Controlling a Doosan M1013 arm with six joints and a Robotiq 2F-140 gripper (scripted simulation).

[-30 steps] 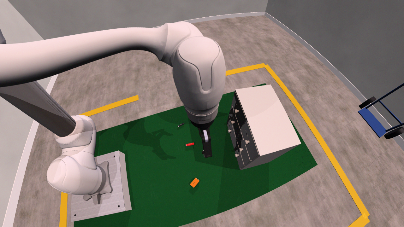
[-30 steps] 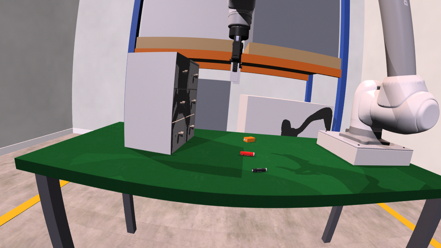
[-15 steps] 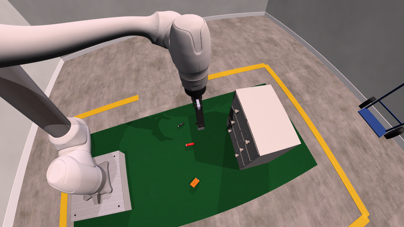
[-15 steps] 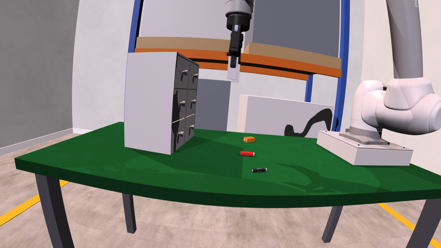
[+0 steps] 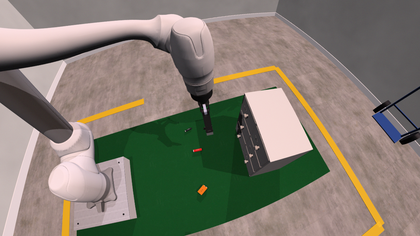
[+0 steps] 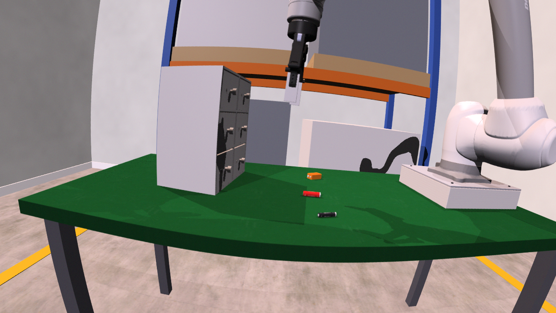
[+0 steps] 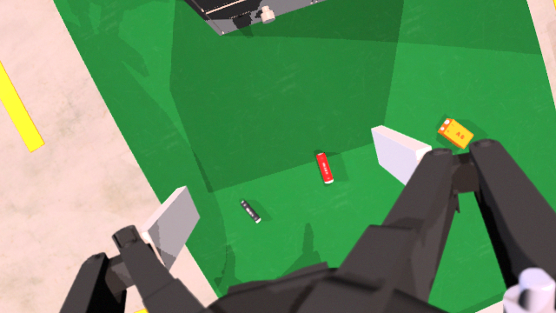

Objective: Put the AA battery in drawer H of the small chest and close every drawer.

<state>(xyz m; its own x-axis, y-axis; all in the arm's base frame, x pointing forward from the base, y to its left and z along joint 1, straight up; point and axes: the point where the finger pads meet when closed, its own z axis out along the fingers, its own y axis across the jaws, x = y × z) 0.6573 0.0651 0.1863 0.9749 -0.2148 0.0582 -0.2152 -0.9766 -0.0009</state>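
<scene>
Two round batteries lie on the green table: a thicker red one (image 5: 197,150) (image 6: 311,194) (image 7: 325,168) and a thinner black one (image 5: 188,129) (image 6: 326,214) (image 7: 250,211). Red looks like the AA size, but I cannot read its label. The white chest (image 5: 276,123) (image 6: 188,128) (image 7: 288,5) stands upright; its dark drawers with pale knobs look pushed in. I cannot make out which is H. My gripper (image 5: 209,132) (image 6: 292,101) (image 7: 281,175) is wide open and empty, high above the table, between the batteries and the chest in the top view.
An orange block battery (image 5: 202,189) (image 6: 314,176) (image 7: 456,133) lies on the table beyond the red one, seen from the exterior view. The arm's base plate (image 5: 129,190) (image 6: 481,198) stands at the table end opposite the chest. The table edge (image 6: 272,253) runs near the black battery.
</scene>
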